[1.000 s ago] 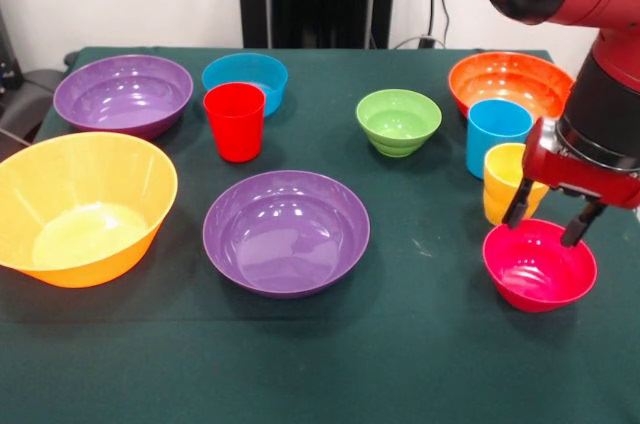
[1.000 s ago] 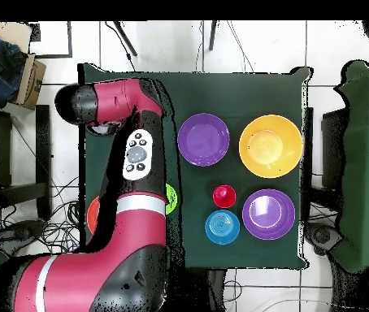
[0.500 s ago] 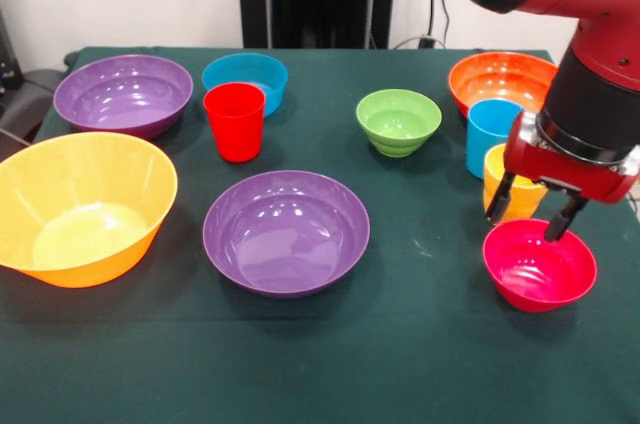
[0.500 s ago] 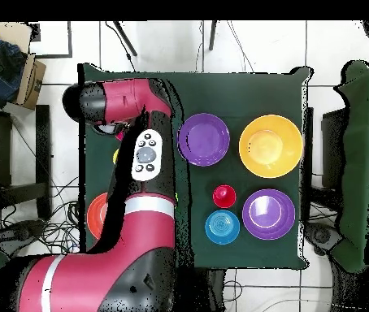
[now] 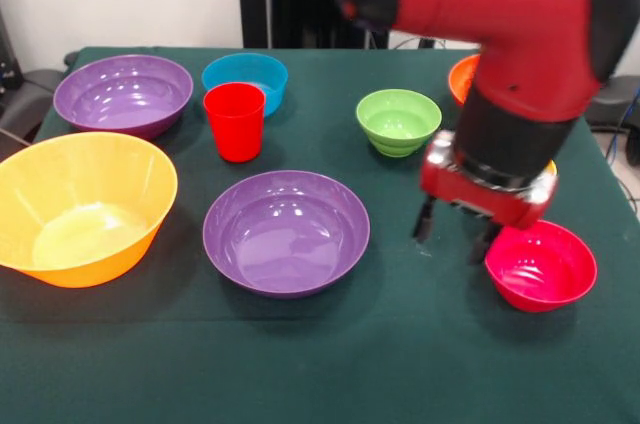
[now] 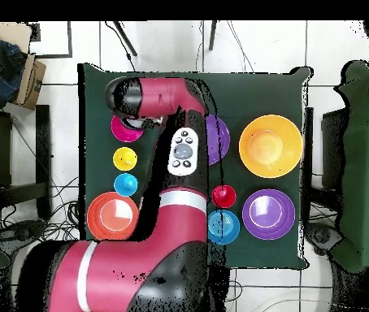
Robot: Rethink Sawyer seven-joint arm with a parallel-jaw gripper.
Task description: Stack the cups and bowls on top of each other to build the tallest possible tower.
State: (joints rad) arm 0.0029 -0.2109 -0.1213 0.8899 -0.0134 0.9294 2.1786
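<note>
Gripper (image 5: 452, 229) empty, fingers spread, hanging just beside pink bowl (image 5: 540, 264) near table's front edge; careless swing could knock bowl off.

The gripper (image 5: 453, 231) hangs with its 2 fingers apart and nothing between them, just left of the pink bowl (image 5: 541, 265) and right of the nearer purple bowl (image 5: 286, 231).
</note>
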